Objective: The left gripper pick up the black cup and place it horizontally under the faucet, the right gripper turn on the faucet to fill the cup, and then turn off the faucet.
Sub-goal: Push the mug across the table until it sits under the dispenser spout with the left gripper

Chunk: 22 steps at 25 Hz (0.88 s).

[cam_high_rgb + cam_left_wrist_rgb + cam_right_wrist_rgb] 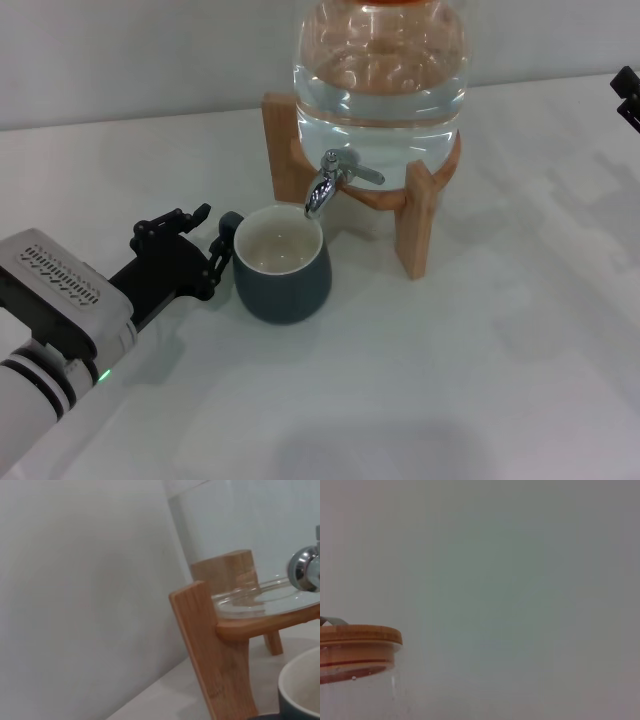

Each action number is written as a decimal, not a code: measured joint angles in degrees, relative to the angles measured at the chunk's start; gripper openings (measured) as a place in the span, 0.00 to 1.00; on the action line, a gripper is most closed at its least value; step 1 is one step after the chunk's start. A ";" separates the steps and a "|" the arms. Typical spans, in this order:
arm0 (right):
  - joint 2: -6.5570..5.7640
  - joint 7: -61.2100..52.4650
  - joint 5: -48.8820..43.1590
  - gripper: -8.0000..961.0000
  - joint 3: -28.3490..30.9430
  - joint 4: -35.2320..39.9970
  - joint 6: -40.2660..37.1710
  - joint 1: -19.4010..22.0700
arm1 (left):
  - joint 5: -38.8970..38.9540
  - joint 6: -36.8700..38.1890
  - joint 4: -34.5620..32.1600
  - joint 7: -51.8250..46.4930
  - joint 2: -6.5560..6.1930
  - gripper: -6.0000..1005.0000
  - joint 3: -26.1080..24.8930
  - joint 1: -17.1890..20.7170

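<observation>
A: What are we seeing of the surface and the room?

B: We are looking at a plain white worktop running back to a pale, bare wall.

A: And what are we counting on it?

B: We are counting 1 dark teal-grey cup, 1 faucet, 1 glass jar holding water, and 1 wooden stand carrying that jar. In the right wrist view the jar is wearing 1 wooden lid.

A: Where is the cup sitting?

B: It is standing upright on the worktop, just in front of the stand, with its cream mouth right below the faucet's spout. Its small handle is pointing toward our left side.

A: What is the left hand doing?

B: It is lying low over the worktop beside the cup, with its fingers spread apart and released, 1 on each side of the handle. We cannot tell whether they are touching it.

A: And the right hand?

B: Only its black tip is showing at the far right edge of the head view, well apart from the faucet. We cannot tell how it is set.
</observation>
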State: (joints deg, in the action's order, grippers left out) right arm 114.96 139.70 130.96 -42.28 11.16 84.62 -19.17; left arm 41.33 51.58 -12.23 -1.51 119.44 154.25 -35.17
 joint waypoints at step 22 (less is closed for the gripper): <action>0.00 0.05 0.00 0.87 0.01 0.00 -0.17 -0.02 | 1.33 0.14 -1.66 4.20 0.18 0.54 -0.39 4.69</action>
State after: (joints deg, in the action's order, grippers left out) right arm 114.96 139.75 130.95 -42.27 11.16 84.45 -19.19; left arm 42.66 51.72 -13.89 2.68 119.62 153.85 -30.48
